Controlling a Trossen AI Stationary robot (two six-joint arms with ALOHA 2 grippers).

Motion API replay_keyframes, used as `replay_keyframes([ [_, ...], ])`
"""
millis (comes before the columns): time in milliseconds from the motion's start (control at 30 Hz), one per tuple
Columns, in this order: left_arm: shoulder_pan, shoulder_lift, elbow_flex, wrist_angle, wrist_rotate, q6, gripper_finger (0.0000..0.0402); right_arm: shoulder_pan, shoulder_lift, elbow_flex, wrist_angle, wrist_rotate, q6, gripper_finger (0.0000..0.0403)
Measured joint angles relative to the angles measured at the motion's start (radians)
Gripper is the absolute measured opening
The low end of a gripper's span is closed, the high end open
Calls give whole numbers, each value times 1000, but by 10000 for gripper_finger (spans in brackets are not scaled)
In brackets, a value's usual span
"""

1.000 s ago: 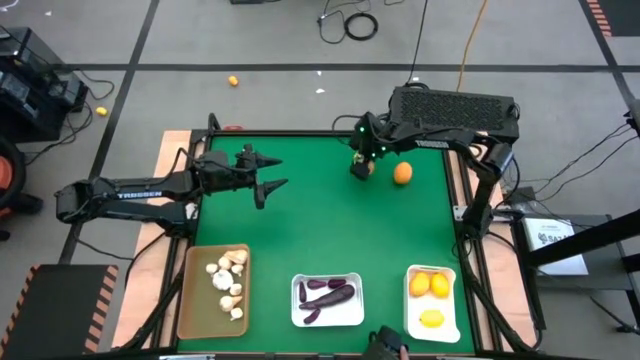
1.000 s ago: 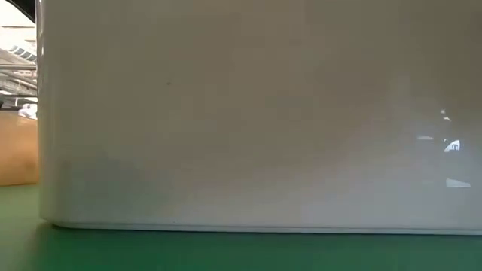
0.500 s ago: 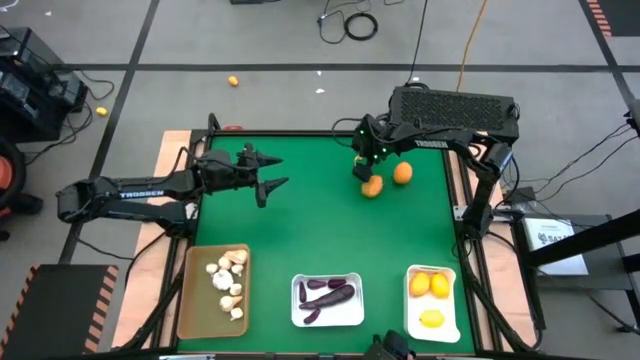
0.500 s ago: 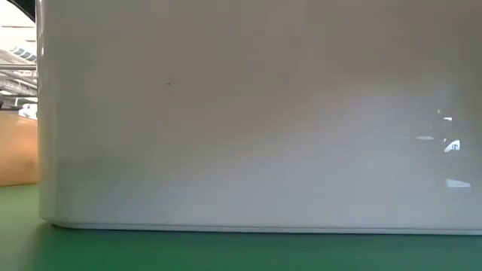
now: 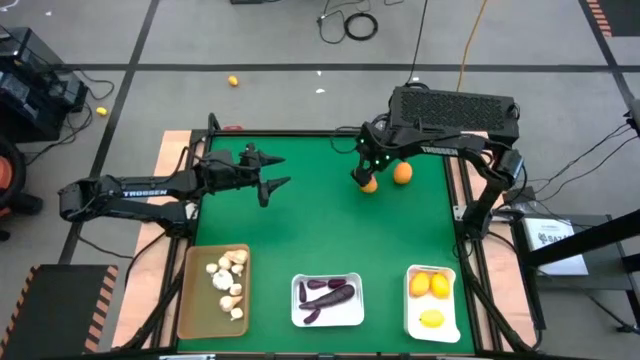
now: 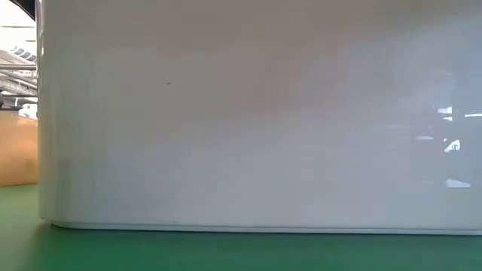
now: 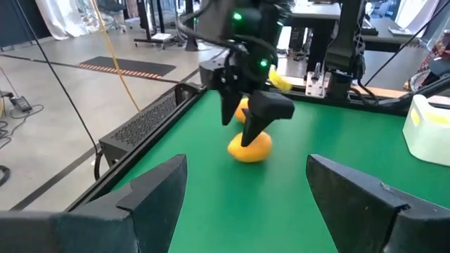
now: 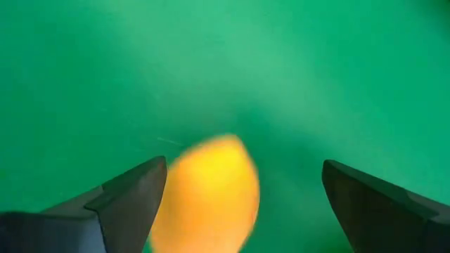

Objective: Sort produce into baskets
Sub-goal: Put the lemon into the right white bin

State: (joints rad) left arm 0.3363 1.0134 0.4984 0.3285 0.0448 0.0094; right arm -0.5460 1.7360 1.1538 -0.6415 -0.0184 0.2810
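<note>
From the high view, most of the sorting looks done: the tan basket [image 5: 213, 292] holds whitish bulbs [image 5: 228, 282], the middle white basket [image 5: 328, 301] holds purple pieces [image 5: 326, 293], and the right white basket [image 5: 432, 301] holds three citrus fruits [image 5: 429, 285]. Two fruits remain on the green table [image 5: 320, 230] near its far edge: an orange one [image 5: 403, 173] and a yellow-orange one [image 5: 368, 184] just beside it. The right gripper [image 5: 364, 172] sits over the latter; the left gripper [image 5: 269, 187] hovers well apart, fingers spread. Cables, a small fruit [image 5: 232, 81] and other gear lie on the grey floor around the table.

The low view is almost filled by a white basket wall [image 6: 256, 113], with a strip of green below.

The left wrist view shows the right gripper [image 7: 249, 116] with fingers parted just above the yellow-orange fruit [image 7: 249, 148], not clamped on it; stands and equipment fill the room behind.

The right wrist view shows that fruit [image 8: 207, 193] between its spread dark fingers [image 8: 123, 197].
</note>
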Motion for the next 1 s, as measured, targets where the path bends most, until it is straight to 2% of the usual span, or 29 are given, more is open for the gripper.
replay_keyframes([
  [133,0,0,0,5,1,5,299,59,-8,0,-42,140,88,370],
  [233,0,0,0,5,2,5,299,98,-2,0,2,198,103,370],
  [333,0,0,0,5,5,5,299,116,19,0,30,202,123,370],
  [433,0,0,0,5,8,6,299,130,36,0,-19,210,133,370],
  [567,0,0,0,5,8,6,299,148,42,0,-44,248,52,370],
  [733,0,0,0,5,8,4,299,161,33,0,-30,251,24,370],
  [867,0,0,0,5,8,3,299,152,3,0,-45,282,169,370],
  [1000,0,0,0,6,8,-2,299,141,-12,0,-128,397,302,370],
])
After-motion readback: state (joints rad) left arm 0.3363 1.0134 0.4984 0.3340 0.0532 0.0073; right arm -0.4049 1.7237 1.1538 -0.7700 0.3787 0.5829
